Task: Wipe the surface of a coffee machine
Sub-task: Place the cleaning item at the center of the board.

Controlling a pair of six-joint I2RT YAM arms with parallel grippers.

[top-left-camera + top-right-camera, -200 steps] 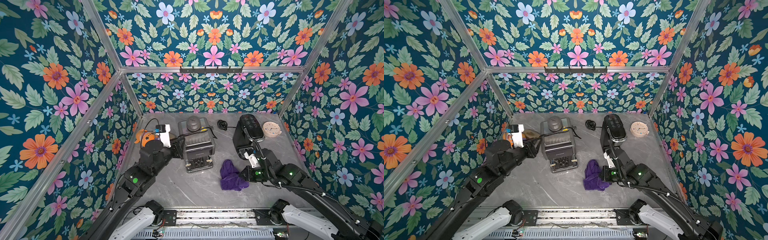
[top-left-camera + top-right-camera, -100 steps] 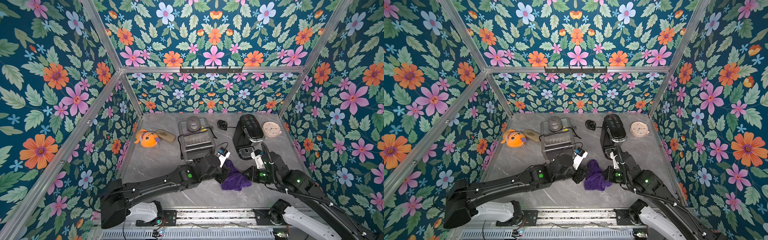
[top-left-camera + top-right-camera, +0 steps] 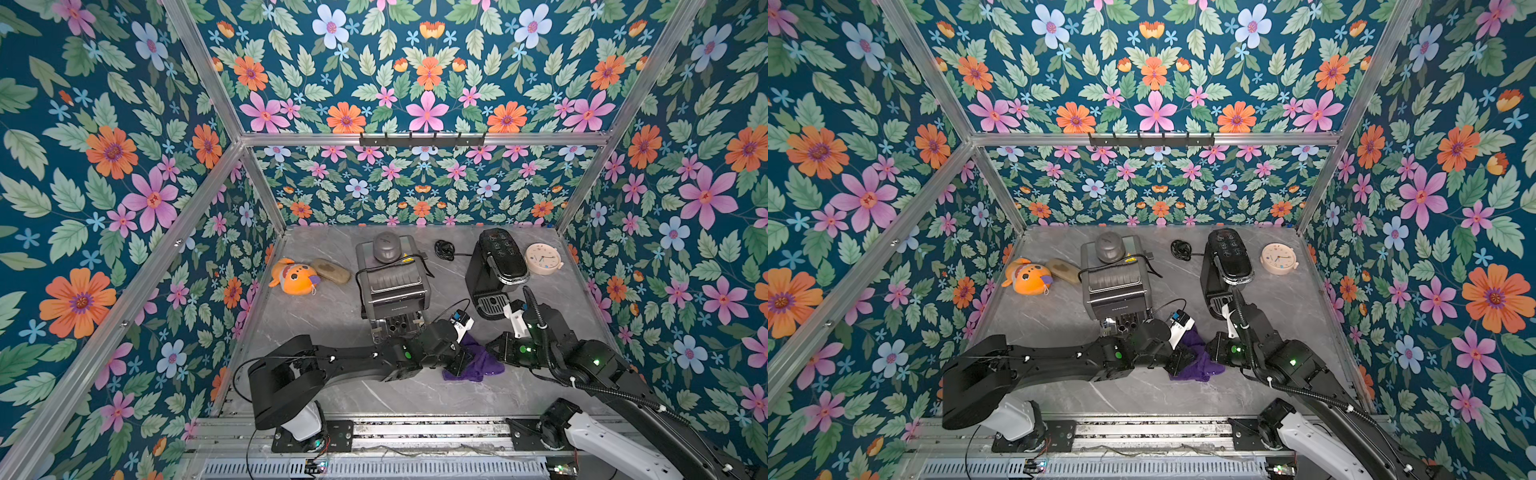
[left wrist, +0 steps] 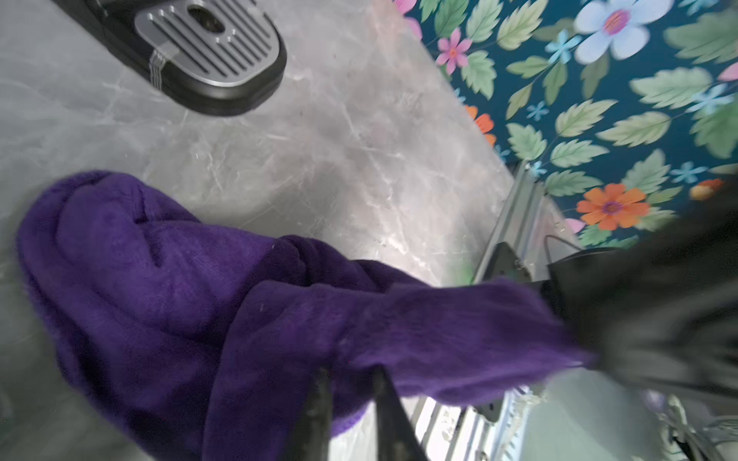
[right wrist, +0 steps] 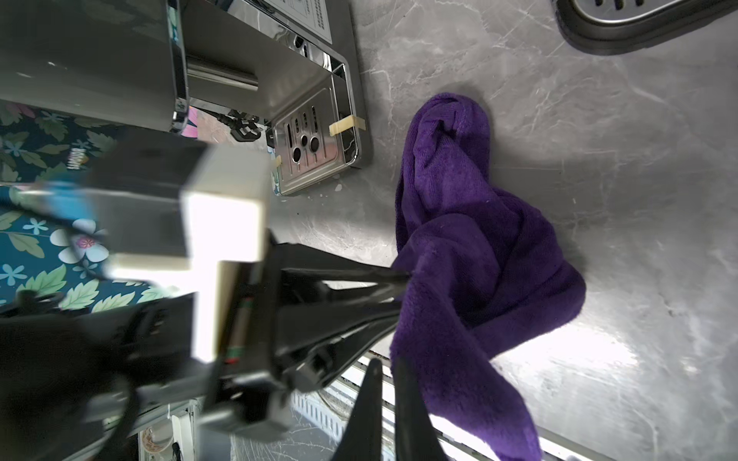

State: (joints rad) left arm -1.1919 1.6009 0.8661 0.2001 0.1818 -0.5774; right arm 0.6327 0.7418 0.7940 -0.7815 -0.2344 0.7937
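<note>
- A purple cloth lies bunched on the table, just in front of the silver machine and a little to its right. Nothing shows any wiping begun.
- The left gripper is closing on one edge of the cloth. The right gripper is closed on a corner, so both are at the same cloth.
- Risk: if the arms pull apart, the cloth could slip out of one pinch. It could also stretch taut and drag over the table instead of lifting.
- Risk: the left arm lies low across the front of the silver machine, its wrist close to the drip tray. A quick lift or a swing toward the machine could knock the tray or catch the wrist cable on it.
- Risk: a loose fold hanging down could snag the tray's edge on the way up.
- Open room: bare table spreads in front of the silver machine and off its left front, ending at the frame rail.
- Tight room: the black machine stands to the right of the silver machine, leaving only a lane between them.
- A toy lies to the silver machine's left and a clock well to its right.
</note>
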